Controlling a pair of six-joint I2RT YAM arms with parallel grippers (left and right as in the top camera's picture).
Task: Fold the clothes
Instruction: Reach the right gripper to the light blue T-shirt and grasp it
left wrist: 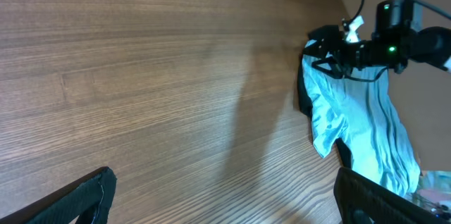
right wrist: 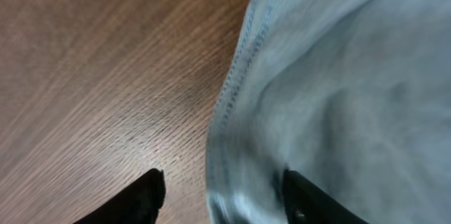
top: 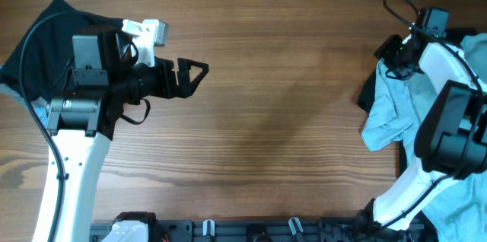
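Observation:
The clothes lie in two heaps. A pale light-blue T-shirt (top: 388,113) is bunched at the table's right edge, partly over a dark garment (top: 369,90). My right gripper (top: 394,63) is down at the shirt's far end. In the right wrist view its jaws (right wrist: 225,192) stand apart astride the stitched hem of the T-shirt (right wrist: 338,76); one finger sits on the cloth, the other (right wrist: 151,189) is clear of it over bare wood. My left gripper (top: 196,76) hovers open over the left-middle of the table, holding nothing (left wrist: 225,196). Another dark garment (top: 46,21) lies at the far left, under the left arm.
The wooden table (top: 289,120) spreads between the two arms. The arm bases and a black rail (top: 251,230) run along the near edge. In the left wrist view the T-shirt (left wrist: 359,125) and the right gripper (left wrist: 320,48) sit close to the table's right edge.

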